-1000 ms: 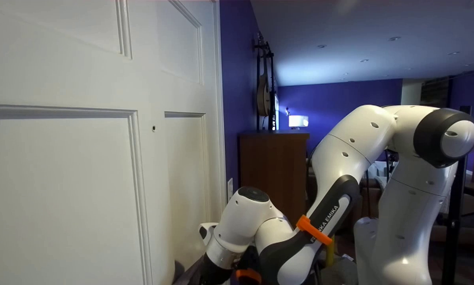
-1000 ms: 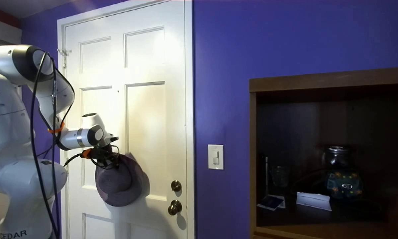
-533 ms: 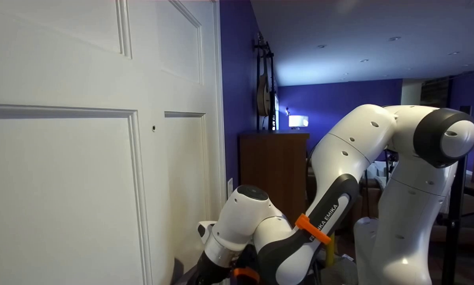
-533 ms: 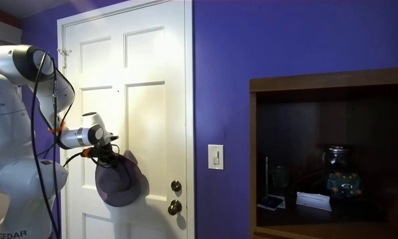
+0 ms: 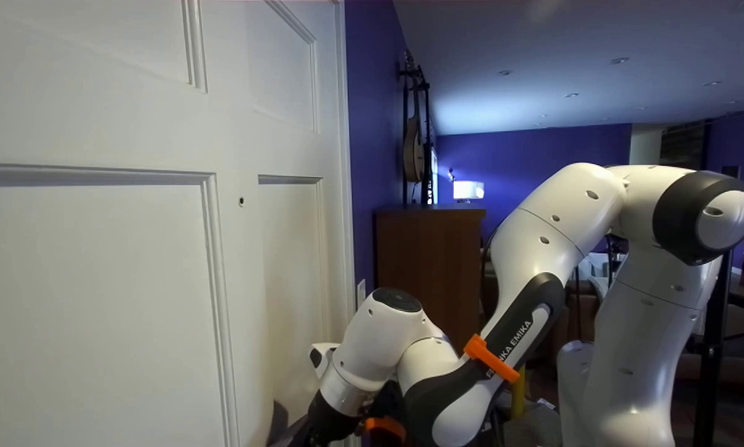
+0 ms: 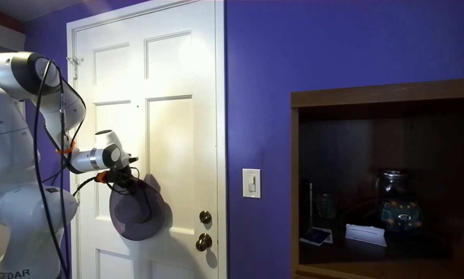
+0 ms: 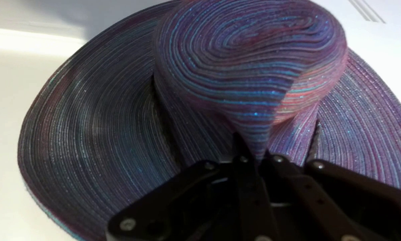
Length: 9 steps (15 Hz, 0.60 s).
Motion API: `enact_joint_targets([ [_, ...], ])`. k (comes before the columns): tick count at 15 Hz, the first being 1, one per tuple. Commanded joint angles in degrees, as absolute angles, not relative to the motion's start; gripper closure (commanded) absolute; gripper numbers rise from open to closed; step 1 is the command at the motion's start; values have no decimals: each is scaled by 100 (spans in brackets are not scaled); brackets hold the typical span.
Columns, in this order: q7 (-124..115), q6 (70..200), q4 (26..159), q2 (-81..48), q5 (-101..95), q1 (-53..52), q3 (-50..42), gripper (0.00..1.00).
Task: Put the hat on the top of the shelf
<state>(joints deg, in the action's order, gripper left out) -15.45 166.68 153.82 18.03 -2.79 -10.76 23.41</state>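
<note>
Downward slants the hand [image 7: 258, 156], pinching the hat [image 7: 217, 87] near the white door [image 6: 174, 143].

we see the hat [image 7: 217, 87], wide-brimmed, striped in purple and blue, its crown pinched into a fold. it hangs with the brim nearly upright, well apart from the open-fronted brown wooden shelf [image 6: 385, 93].

In an exterior view, the cabinet [image 6: 385, 94]'s dark inner board [image 6: 342, 254] carries a white card [image 6: 365, 235] up front, flat cards [image 6: 316, 235] left of it, a thin rod [image 6: 310, 203] and a glass [image 6: 326, 206] behind those, a flowered item [image 6: 400, 215] back right; jar [image 6: 393, 184] just above that, can't tell what it rests on.
</note>
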Motion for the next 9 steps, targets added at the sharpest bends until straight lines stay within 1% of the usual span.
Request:
enact_joint_targets([
  [1, -1778, 16541, 15283, 2051, -467, -841, 2538, 99],
  [4, -1816, 16394, 15257, 2222, -446, -757, 2638, 99],
  [9, -1902, 15847, 15111, 2497, -371, -897, 2537, 99],
])
